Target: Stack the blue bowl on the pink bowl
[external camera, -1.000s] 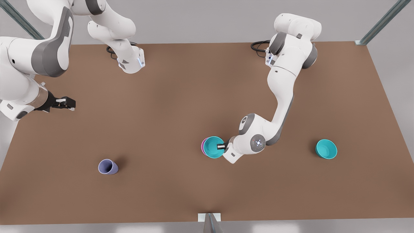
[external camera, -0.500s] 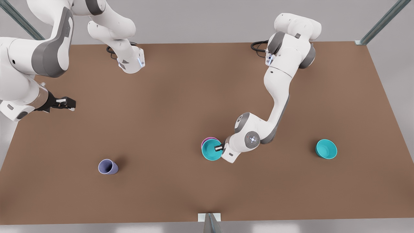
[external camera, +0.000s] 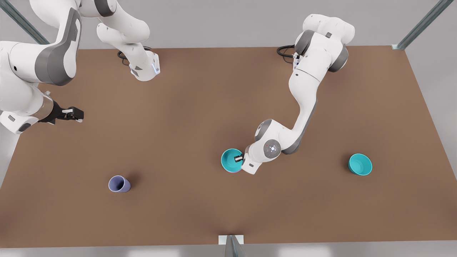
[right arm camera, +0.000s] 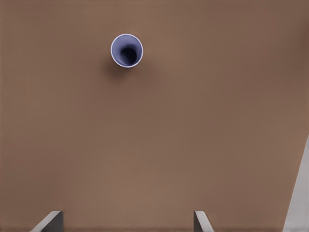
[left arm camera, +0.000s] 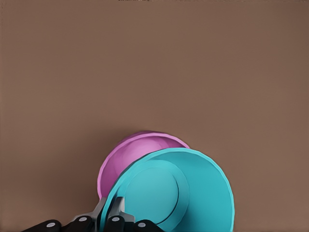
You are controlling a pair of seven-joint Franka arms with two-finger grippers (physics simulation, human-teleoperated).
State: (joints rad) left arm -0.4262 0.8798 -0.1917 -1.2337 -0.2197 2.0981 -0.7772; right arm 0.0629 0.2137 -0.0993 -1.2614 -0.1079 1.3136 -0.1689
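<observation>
- Right now the left tool is clamped on the rim of the blue bowl, one finger inside the wall, one outside; in the left wrist view its dark fingers pinch the near edge.
- Blue bowl sits over the pink bowl near the table's middle; in the front view only a thin pink sliver peeks out at the lower edge. From the wrist view the blue bowl looks tilted and offset, so I cannot tell whether it is fully seated.
- Handling, by my guess: thin, glossy plastic, light, stiff enough for a rim pinch, but slick. A one-sided grip lets it swing or tip, and a light pink bowl underneath could skid if nudged.
- Best hold seems to be the rim wall, as taken; levelling before release looks wise.
- Right tool hangs over the table edge at the front view's left, waiting, fingers spread apart, with nothing between them.
- Second teal bowl stands well apart at the front view's right; lavender cup at the lower left.
</observation>
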